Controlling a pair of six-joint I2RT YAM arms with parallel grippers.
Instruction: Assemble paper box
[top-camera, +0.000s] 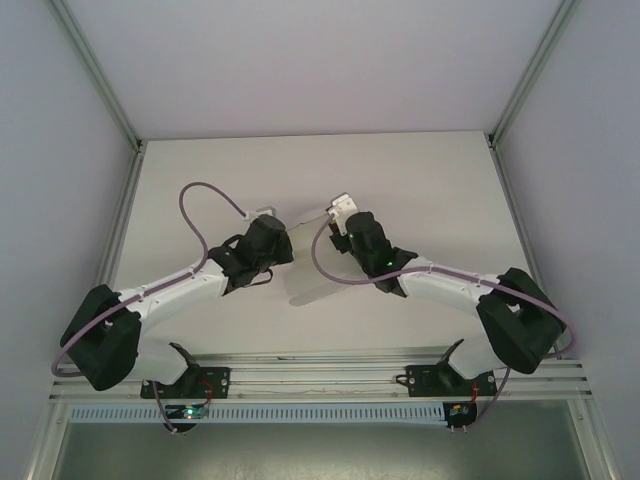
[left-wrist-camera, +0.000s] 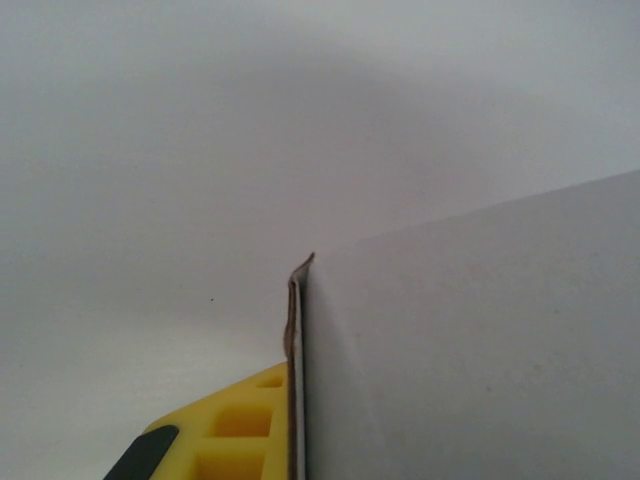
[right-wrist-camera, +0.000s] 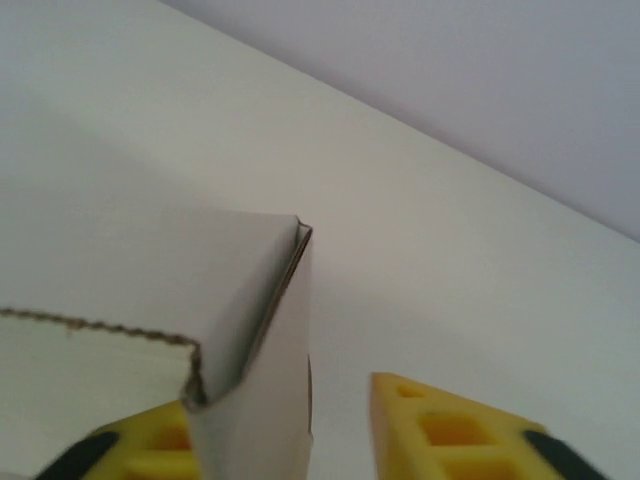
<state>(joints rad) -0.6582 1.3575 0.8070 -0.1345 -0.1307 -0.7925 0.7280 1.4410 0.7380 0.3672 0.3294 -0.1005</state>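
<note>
Inside left claw (left-wrist-camera: 295, 420), paper box (right-wrist-camera: 255, 330) edge clamped; right claw (right-wrist-camera: 290, 420) released, box against one finger (right-wrist-camera: 140, 450), other finger (right-wrist-camera: 450, 435) clear

Robotics lab test cell, white table (top-camera: 300, 170), aluminium frame rails (top-camera: 320, 375), plain enclosure walls (top-camera: 300, 60)

Most of the paper box (left-wrist-camera: 470, 350) beyond the bottom and right edges.

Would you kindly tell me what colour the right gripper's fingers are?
The fingers are yellow, clearest in the right wrist view.
</note>
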